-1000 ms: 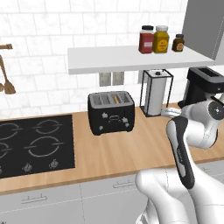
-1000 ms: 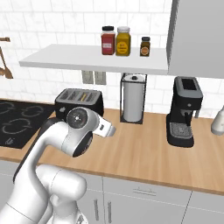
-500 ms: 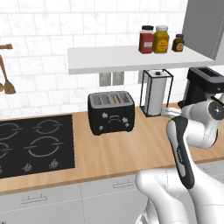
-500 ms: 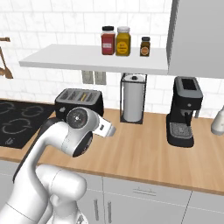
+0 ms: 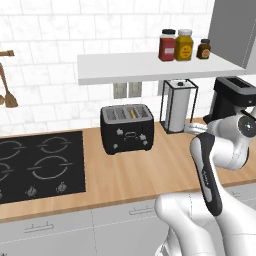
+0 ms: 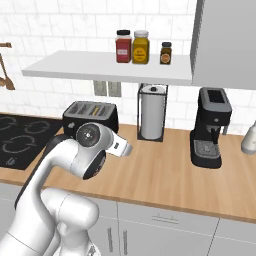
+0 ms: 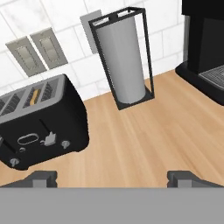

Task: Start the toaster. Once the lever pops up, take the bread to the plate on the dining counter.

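Black toaster (image 5: 127, 128) standing toward the back edge of the wood counter (image 5: 150, 170), just right of the black stovetop (image 5: 40, 162) and well left of the paper-towel roll in its black wire frame (image 5: 178, 105). One slot holds the bread (image 5: 131, 112), visible as a thin tan strip at the slot mouth; the same strip appears in the hand view (image 7: 36, 94). Knobs and levers sit on the toaster's front face (image 7: 49, 139). The gripper (image 7: 113, 176) hangs above the counter in front of the towel roll, its two dark fingertips (image 7: 41, 176) far apart with nothing between them, well clear of the toaster. A black coffee machine (image 6: 212, 127) stands at the right end of the counter. On the white wall shelf (image 6: 110, 67) above rest three jars (image 6: 141, 47). Two wall outlets (image 7: 38, 53) lie behind the toaster.
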Tool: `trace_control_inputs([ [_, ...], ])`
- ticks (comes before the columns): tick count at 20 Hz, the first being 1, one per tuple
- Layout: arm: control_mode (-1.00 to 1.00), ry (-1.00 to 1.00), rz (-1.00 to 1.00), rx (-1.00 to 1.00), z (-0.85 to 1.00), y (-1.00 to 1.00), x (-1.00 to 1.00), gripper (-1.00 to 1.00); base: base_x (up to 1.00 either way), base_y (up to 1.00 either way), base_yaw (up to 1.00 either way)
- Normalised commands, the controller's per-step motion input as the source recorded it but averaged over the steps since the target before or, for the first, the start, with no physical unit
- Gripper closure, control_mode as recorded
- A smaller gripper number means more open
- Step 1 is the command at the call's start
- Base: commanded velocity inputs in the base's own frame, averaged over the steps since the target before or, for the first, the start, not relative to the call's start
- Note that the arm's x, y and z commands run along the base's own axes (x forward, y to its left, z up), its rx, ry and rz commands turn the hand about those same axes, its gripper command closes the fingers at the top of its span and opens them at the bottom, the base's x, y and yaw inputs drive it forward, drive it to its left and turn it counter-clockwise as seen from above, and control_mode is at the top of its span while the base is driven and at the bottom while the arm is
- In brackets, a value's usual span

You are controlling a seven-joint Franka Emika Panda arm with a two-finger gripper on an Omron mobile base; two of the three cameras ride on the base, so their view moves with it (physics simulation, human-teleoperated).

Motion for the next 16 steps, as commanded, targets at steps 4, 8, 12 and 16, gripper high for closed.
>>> trace_control_inputs([
  [4,-1.0,0.0,0.0,0.0,0.0,0.0,0.0,-1.0,0.0,0.0,0.0],
  [8,-1.0,0.0,0.0,0.0,0.0,0.0,0.0,-1.0,0.0,0.0,0.0],
  [12,-1.0,0.0,0.0,0.0,0.0,0.0,0.0,-1.0,0.0,0.0,0.0],
  [16,-1.0,0.0,0.0,0.0,0.0,0.0,0.0,-1.0,0.0,0.0,0.0],
])
